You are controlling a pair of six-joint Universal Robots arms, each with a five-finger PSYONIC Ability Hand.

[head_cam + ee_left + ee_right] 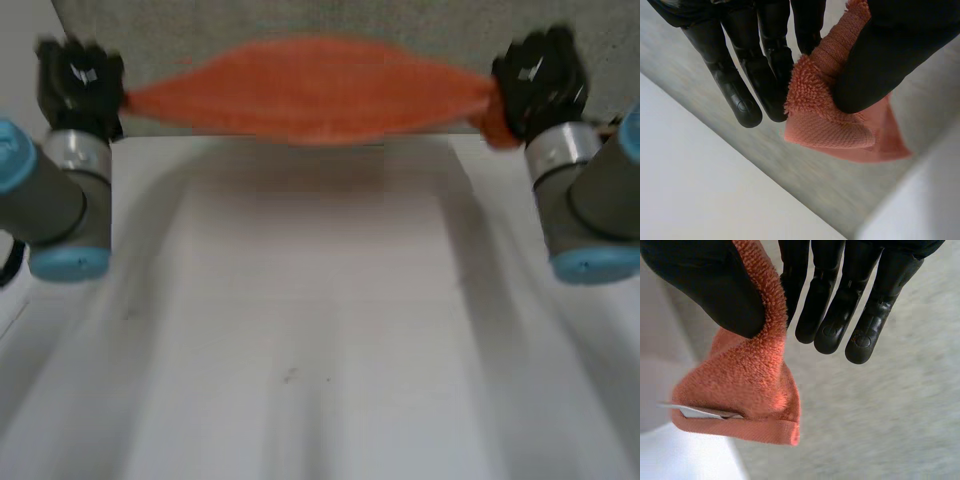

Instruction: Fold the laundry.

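**Towel strung up at the far edge, a few ways this goes sideways**

The white worktop (300, 330) has nothing on it. The orange towel (310, 92) isn't lying on it at all. It's stretched in the air between the two hands, right about at the far edge, with the grey floor (300, 20) behind and under its ends. The middle bulges and the ends are bunched thin.

The left hand (875, 55) pinches one bunched end between thumb and fingers, and the right hand (710, 285) does the same at the other end, where a white label (700, 412) pokes out of the hem.

What worries me:
- Both grips look like small pinches on fluffy terry near the very tip. Pull any tighter and I reckon one end slides out, and the towel drops to the floor instead of the worktop.
- Bunched ends mean the edges probably aren't square, so laying it down like this could give a twisted, lopsided fold.
- If it comes down too far out, half could hang off the edge.
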